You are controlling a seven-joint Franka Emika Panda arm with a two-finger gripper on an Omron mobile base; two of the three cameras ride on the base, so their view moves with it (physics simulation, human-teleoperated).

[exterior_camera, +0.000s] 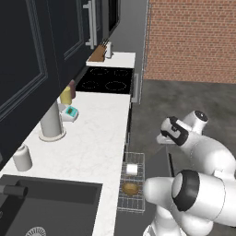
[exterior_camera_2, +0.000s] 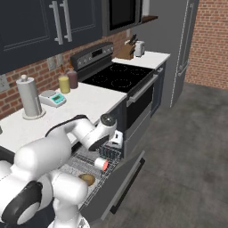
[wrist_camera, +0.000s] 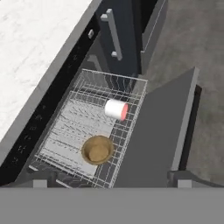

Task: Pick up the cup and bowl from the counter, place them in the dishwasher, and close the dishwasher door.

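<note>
The dishwasher's grey wire rack (wrist_camera: 65, 131) is pulled out below the counter (exterior_camera: 92, 138), and its door (wrist_camera: 162, 131) lies folded down. In the rack, the white cup (wrist_camera: 116, 109) lies on its side with the red-pink top facing the door. The brown wooden bowl (wrist_camera: 97, 149) sits upright just nearer to me. Both also show in the base views: cup (exterior_camera_2: 101, 164) (exterior_camera: 132, 169), bowl (exterior_camera_2: 87, 179) (exterior_camera: 131, 188). My gripper (wrist_camera: 111, 180) hovers above the rack, open, with nothing between its fingers. The hand (exterior_camera_2: 116, 140) is by the rack's near end.
On the counter stand a paper towel roll (exterior_camera: 50, 122), a white jar (exterior_camera: 22, 157), a yellow jar (exterior_camera: 66, 96) and a small scale (exterior_camera: 71, 112). The black sink (exterior_camera: 46, 203) is near left, the cooktop (exterior_camera: 106, 79) farther along. A cabinet handle (wrist_camera: 113, 33) juts out beside the rack.
</note>
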